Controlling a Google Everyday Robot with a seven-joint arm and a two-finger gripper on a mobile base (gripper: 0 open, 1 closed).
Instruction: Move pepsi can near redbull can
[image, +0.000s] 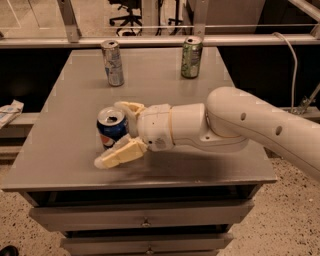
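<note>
Standing upright (silver top skyward), pepsi can (110, 126) sits between the gripper's (110, 135) spread jaws.

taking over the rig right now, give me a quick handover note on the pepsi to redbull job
Gripper: open, straddling the pepsi can, one finger on each side.
Pepsi can: upright, front-left of the table.
Redbull can: upright at back left, well apart from it. Green can at back right.
Done: approach.
Left: close, carry the can back, set it beside the redbull can.
</note>
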